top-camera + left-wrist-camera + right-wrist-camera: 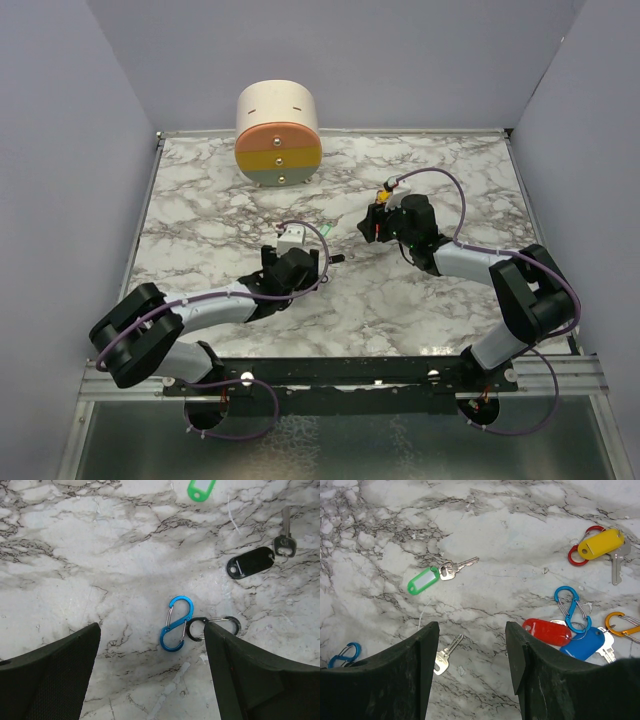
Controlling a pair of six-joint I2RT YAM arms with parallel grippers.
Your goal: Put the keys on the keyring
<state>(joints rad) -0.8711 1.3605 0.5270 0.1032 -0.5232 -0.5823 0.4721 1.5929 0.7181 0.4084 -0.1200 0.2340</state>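
1. Looking through the right wrist camera, I see the green-tagged key [423,580] lying flat on the marble bench [520,525]. It is well ahead of the right tool [472,630] and a little left of its gap.
2. The red-tagged key [547,631] and the blue-tagged key [585,644] lie touching each other, just beside the tool's finger on the right of that view. A blue carabiner [572,609] overlaps them, and an orange carabiner [620,625] lies near the frame edge.
3. The yellow-tagged key [601,544] sits farther ahead and to the right, over a red carabiner [580,555].
4. A bare silver key [447,654] lies at the inner edge of the finger on the left of that view. I cannot tell whether they touch.
5. The right tool's jaws stand partway apart and hold nothing.
6. On the left wrist camera, the left tool [150,645] is spread wide and empty. A second blue carabiner [176,624] lies on the bench between its fingertips. A black carabiner [200,628] lies right against it and runs under the finger on the right of that view.
7. A black-tagged key [250,562] lies ahead and to the right, apart from that tool.
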